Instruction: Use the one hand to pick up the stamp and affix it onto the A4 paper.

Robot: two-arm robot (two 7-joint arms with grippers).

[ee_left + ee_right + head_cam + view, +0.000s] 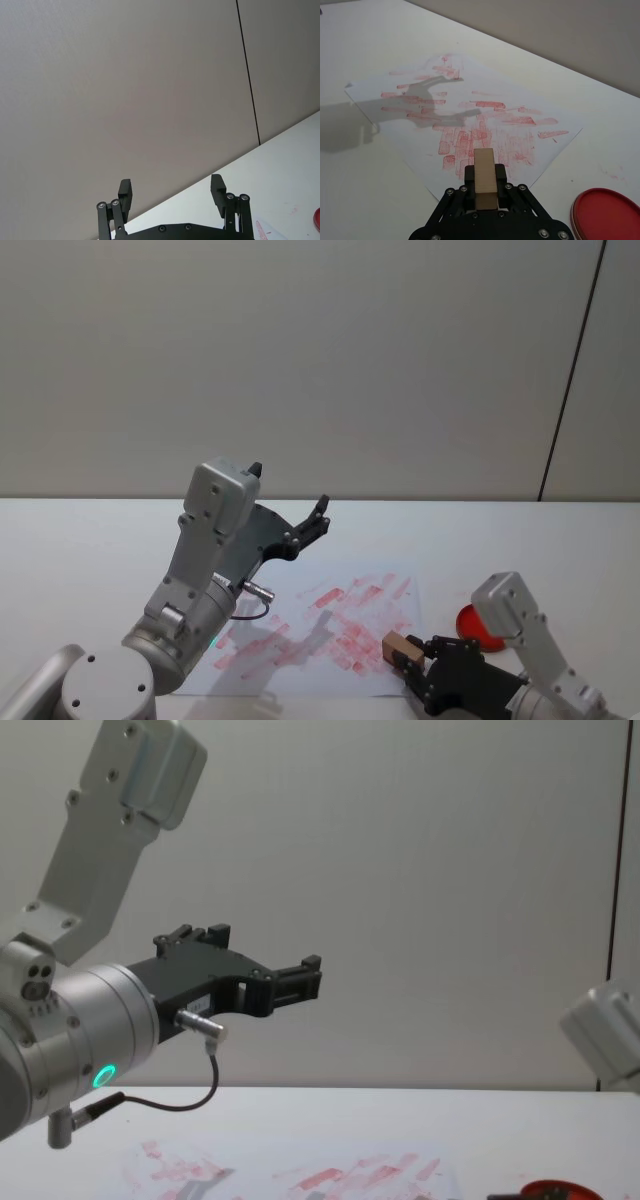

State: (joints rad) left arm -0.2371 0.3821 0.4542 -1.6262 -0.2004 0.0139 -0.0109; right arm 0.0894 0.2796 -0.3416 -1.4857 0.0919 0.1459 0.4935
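- Tan wood is what I steer by: the stamp (485,176) is clamped between the fingers of the right gripper (485,182). Its free end points out over the near edge of the A4 paper (530,107). The red ink pad (607,214) lies on the table (370,40) near that corner of the sheet.
- My reading is that the pick is done and pressing is the step in hand.
- I would carry the block a little further in, so the whole printing face lands on paper and none on bare table. Then I would bring it down square and press straight, since any slide would smear.
- Red prints crowd the middle of the sheet, so a barer patch toward an edge would give a mark I can check.
- Right wrist view gives me the grip and the prints beyond the block, but I cannot tell from it how high the block hangs.
- Head view adds the layout: the stamp is at the sheet's near right corner, and the left gripper (318,518) is held up in the air over the left side.
- Left wrist view shows that gripper's fingers spread apart with nothing between them, facing the wall (125,75). I would leave it parked.
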